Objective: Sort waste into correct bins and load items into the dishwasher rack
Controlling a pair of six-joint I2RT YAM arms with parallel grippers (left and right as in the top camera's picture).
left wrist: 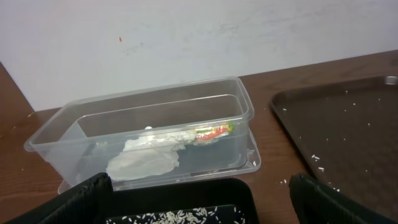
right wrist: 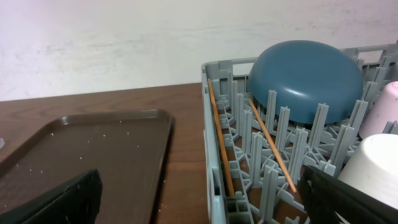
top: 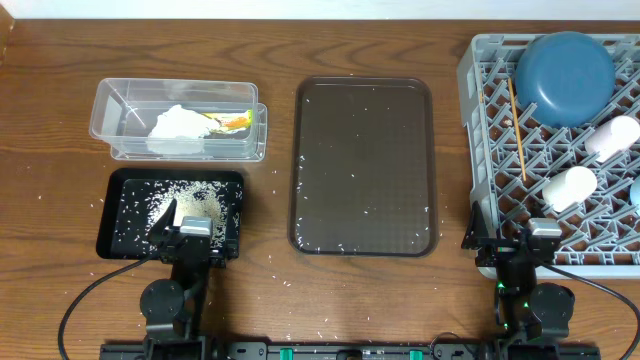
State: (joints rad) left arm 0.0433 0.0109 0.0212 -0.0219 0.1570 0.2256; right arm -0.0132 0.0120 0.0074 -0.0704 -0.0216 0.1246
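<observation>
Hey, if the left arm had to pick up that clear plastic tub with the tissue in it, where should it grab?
Probably the near long wall of the tub, toward its left end, from straight above, with one finger inside and one outside. The wall is thin and upright, and that end is bare. The tissue and wrapper lie toward the middle and right.
</observation>
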